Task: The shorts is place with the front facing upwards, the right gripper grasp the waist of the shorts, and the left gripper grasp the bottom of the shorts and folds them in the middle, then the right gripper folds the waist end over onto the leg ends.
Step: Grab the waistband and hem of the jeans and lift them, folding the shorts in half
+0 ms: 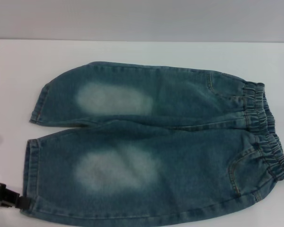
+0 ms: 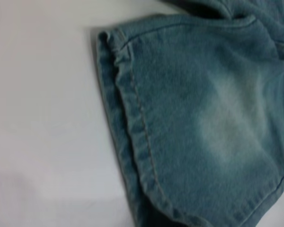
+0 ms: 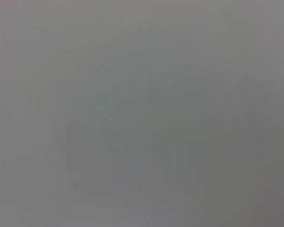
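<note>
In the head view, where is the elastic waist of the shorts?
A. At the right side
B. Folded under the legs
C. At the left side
A: the ruffled waist lies at the right of the shorts, with the leg ends at the left near the left gripper.

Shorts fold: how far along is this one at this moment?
Done: no fold yet; the shorts lie flat and unfolded on the white table, elastic waist to the robot's right, leg hems to its left. In hand: the left gripper sits at the near leg hem's corner; a grip can't be confirmed. The right gripper is out of view. Left: both grasps and both folds.
</note>
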Controlling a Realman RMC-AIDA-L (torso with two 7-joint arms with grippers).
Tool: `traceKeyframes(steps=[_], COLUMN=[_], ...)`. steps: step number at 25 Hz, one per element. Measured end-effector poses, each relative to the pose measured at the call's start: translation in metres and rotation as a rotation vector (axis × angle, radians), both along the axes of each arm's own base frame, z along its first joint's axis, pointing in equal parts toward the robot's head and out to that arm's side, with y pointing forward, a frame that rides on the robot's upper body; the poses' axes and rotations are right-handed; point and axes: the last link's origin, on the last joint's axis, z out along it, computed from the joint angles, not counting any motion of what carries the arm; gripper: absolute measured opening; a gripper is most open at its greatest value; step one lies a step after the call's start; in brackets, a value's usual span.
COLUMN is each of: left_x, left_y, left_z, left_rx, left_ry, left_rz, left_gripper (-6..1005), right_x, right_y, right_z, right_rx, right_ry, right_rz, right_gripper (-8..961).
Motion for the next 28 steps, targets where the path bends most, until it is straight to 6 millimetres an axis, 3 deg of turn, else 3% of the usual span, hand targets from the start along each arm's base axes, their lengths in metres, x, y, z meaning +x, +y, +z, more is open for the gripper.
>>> traceKeyframes(steps=[6, 13, 20, 28], left_x=[0.005, 0.011, 0.018, 0.021], left_y=[0.006, 0.013, 0.022, 0.026], left_z=[-0.001, -0.001, -0.002, -0.003], left_rx=[0.051, 0.116, 0.183, 0.217], left_ry=[-0.039, -0.089, -0.142, -0.162], left_rz=[0.008, -0.01, -0.025, -0.041], left_gripper=[34, 34, 34, 34], right_x=[-0.013, -0.045, -0.078, -0.088], right_y=[0.002, 0.008, 0.012, 0.01], right_z=[0.026, 0.065, 0.077, 0.061], right_rx=[-0.196, -0.671, -1.165, -1.623], right_ry=[0.146, 0.206, 0.11, -0.028], right_rz=[0.299, 0.515, 0.45, 0.269], right_gripper=[653, 652, 652, 654])
